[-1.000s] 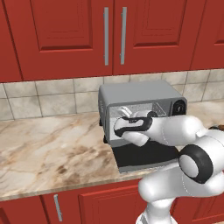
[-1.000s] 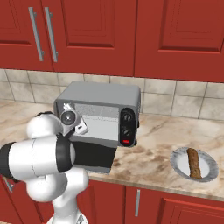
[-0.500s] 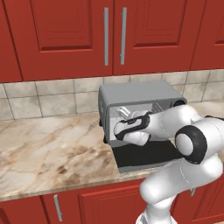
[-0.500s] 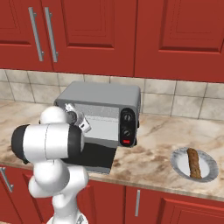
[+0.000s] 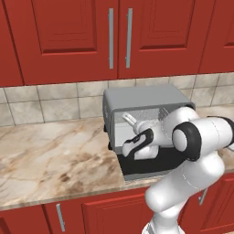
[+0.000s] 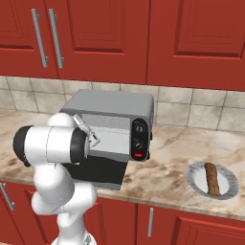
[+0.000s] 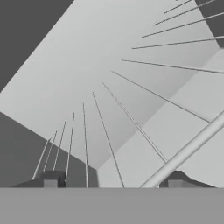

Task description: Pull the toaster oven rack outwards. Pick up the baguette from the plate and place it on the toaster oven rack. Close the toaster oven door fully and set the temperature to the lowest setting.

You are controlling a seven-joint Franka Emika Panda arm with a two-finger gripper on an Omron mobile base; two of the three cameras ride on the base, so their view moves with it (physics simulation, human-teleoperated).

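- Hand view looks straight into the oven cavity: the thin wires of the toaster oven rack (image 7: pixel 131 118) fan out ahead, its thicker front rim bar runs diagonally at lower right, and the gripper (image 7: pixel 113 180) has 1 dark tip on each side of the wires, jaws spread apart with nothing clamped between them.
- Left base view puts the hand at the mouth of the toaster oven (image 5: pixel 146 103), low over the toaster oven door (image 5: pixel 151 162), which lies folded down flat toward the counter edge; that open door is what lets the arm reach the rack's front edge.
- My reading is that the spread jaws bracket the rack's rim ready to pinch it for the outward pull, so step 1 of the task looks unfinished.
- Right base view shows the baguette (image 6: pixel 211 178) lying along the plate (image 6: pixel 194 179) on the counter, well to the right of the oven and apart from it, untouched; the 2 black knobs sit on the control panel facing that side.
- Compared with 1 second ago, the elbow has risen and shifted slightly left in the left base view, while the hand has dipped a little lower at the oven mouth; oven, door, plate and baguette have not moved.
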